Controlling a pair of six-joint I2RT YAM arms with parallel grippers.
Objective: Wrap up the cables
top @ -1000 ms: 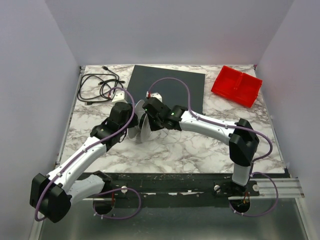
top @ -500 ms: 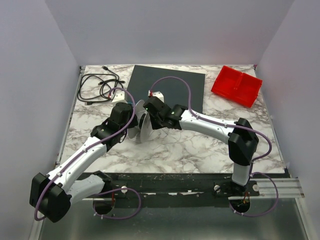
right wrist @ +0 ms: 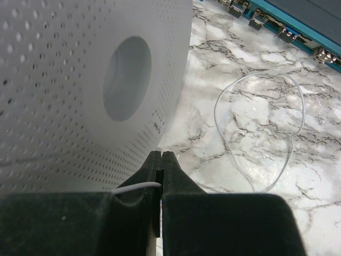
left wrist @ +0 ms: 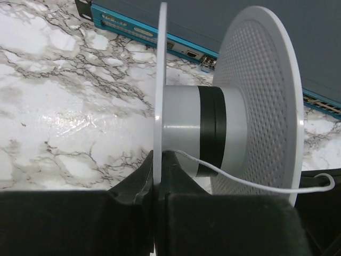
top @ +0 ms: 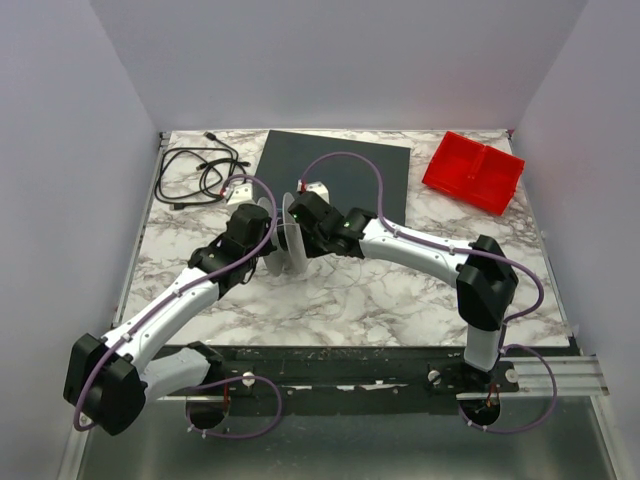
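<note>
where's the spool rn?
Top view: spool upright mid-table at the dark mat's near-left corner, between left tool, clamping one flange, and right tool, pinching the white wire.

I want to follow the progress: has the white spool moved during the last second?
Yes. The white spool shifted a little toward the dark mat and now stands more upright.

Right gripper (right wrist: 161,162) is pinching the thin white cable (right wrist: 139,186) just right of a perforated white spool (right wrist: 64,80); slack cable is looping across the marble table (right wrist: 224,48) at right.
</note>
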